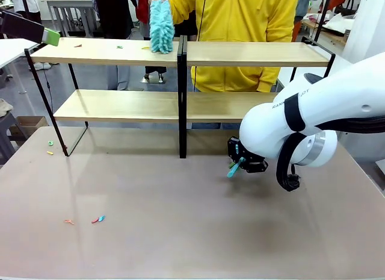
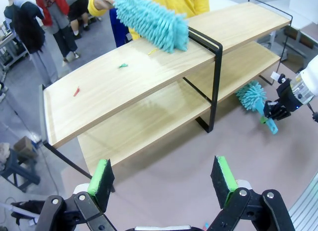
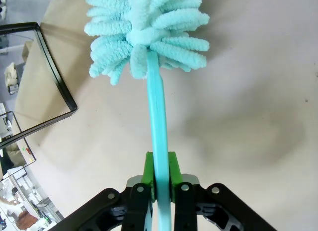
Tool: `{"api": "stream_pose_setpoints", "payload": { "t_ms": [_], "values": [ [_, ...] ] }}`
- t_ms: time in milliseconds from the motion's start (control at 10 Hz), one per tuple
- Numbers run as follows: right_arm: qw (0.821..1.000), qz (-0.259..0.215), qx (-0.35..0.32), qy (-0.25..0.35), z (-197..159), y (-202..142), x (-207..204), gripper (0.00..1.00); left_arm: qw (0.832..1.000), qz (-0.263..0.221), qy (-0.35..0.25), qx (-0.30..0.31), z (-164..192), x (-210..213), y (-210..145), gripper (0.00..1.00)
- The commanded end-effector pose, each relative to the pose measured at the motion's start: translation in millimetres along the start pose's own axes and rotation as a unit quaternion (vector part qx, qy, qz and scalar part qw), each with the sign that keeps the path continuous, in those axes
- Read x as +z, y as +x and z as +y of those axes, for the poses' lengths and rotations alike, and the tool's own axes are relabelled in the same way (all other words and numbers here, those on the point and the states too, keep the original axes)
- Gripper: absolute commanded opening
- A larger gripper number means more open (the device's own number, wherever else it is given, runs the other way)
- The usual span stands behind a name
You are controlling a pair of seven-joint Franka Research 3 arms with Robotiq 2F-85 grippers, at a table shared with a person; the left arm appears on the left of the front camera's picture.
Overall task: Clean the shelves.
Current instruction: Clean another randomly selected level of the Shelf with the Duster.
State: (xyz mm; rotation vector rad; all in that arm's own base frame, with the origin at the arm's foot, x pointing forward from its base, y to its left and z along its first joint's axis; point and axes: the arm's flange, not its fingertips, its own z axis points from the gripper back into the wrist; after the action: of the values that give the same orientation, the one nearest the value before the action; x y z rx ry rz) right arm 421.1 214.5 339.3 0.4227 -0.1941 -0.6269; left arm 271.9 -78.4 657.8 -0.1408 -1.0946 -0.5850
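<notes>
The shelves (image 1: 120, 51), two long light-wood boards on a thin black frame, stand across the table's far half. A person in yellow holds a fluffy teal duster (image 1: 161, 27) on the top board (image 2: 149, 72) beside the central upright. My right gripper (image 3: 160, 174) is shut on the handle of a second teal duster (image 3: 144, 32), low over the table in front of the lower board's right half (image 1: 243, 161). In the left wrist view that duster's head (image 2: 253, 94) lies by the lower board's edge. My left gripper (image 2: 163, 176) is open and holds nothing, high off the shelves' left end (image 1: 51, 37).
Small coloured scraps lie on the top board: a green one (image 2: 122, 65), a red one (image 2: 76, 91) and a yellow one (image 2: 151, 51). More scraps (image 1: 99, 219) lie on the brown table, some by the frame's left foot (image 1: 50, 149). People and other tables stand behind.
</notes>
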Motion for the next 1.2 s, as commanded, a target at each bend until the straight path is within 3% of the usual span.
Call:
{"api": "stream_pose_setpoints", "payload": {
  "t_ms": [0,100,300,600,1100],
  "values": [
    [0.999,0.005,-0.039,0.012,-16,0,12,0.12,1.000,0.001,0.002,-0.004,1,0,-1,1.00],
    [0.998,0.011,-0.063,0.024,-24,-1,18,0.12,1.000,0.001,0.002,-0.004,1,0,-1,1.00],
    [0.991,0.067,-0.101,0.054,-40,-12,31,0.12,1.000,0.001,0.002,-0.004,1,0,-1,1.00],
    [0.979,0.084,-0.168,0.084,-71,-20,53,0.12,1.000,0.001,0.002,-0.004,1,0,-1,1.00],
    [0.971,0.174,-0.144,0.081,-133,-47,102,0.12,1.000,0.001,0.002,-0.004,1,0,-1,1.00]
  ]
}}
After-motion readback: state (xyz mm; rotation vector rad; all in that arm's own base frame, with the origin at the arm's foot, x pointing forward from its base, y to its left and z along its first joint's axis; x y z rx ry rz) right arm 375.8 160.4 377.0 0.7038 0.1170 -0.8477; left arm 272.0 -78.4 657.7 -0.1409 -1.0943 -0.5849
